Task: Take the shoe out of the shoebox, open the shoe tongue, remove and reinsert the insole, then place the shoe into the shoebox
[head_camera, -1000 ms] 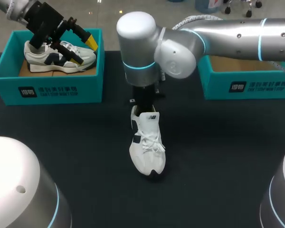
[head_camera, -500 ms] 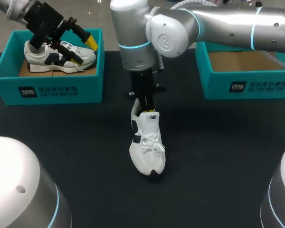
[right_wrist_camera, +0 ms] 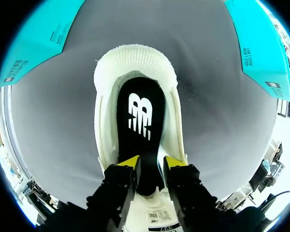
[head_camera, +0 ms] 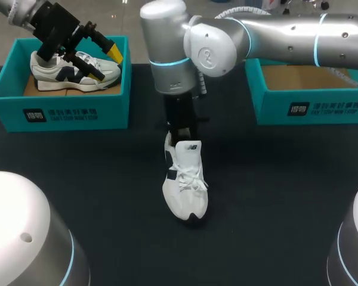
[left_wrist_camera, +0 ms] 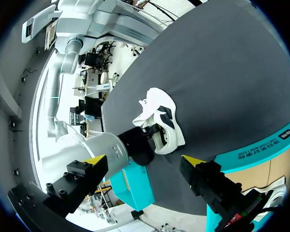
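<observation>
On the black table (head_camera: 274,196) the left box (head_camera: 59,110) sits at 10 o'clock and the right box (head_camera: 310,107) at 2 o'clock. The white shoe (head_camera: 185,185) stands at the centre, toe toward 6 o'clock. The right gripper (right_wrist_camera: 151,164) reaches into its opening over the black insole (right_wrist_camera: 140,116); whether it is clenched on the insole cannot be told. The left gripper (head_camera: 102,62) hangs released over the second shoe (head_camera: 53,71) in the left box. Nothing steadies the white shoe, so a pull on the insole would likely drag or tip it. Only the right wrist view shows the insole; in the head view the arm hides it.
</observation>
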`<state>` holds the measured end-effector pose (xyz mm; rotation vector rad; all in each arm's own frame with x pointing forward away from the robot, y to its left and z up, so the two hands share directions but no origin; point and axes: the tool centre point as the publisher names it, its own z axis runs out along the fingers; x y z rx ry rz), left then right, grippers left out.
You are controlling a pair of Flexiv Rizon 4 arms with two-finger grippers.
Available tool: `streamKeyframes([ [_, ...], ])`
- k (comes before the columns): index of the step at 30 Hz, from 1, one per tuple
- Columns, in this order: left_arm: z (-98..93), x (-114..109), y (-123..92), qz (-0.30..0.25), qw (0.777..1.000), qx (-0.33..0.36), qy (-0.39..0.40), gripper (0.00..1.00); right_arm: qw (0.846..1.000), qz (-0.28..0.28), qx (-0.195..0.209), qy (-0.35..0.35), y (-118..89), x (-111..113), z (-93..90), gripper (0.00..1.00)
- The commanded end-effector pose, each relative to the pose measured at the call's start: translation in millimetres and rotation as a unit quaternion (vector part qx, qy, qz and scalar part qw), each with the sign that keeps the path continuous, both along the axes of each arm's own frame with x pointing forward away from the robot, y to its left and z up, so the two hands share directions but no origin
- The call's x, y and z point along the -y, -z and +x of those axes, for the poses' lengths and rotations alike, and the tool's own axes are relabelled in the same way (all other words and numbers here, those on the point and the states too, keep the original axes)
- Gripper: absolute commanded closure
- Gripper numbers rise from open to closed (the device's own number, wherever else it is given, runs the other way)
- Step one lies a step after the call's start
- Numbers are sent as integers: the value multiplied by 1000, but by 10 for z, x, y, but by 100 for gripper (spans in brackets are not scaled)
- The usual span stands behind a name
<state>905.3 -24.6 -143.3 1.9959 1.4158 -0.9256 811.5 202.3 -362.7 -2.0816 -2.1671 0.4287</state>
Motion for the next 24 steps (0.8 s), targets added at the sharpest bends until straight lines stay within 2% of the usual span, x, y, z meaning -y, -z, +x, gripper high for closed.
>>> streamKeyframes([
  [1, -5, -6, -5, 2, 1000, 1, 0, 0, 1000, 5, 3, 1, -10, 34, -46, 0],
  [8, -5, -6, -5, 2, 1000, 1, 0, 0, 1000, 6, 0, 3, -3, 56, -66, 0],
  [24, -5, -6, -5, 2, 1000, 1, 0, 0, 1000, -5, -10, -6, -187, 53, -244, 0],
])
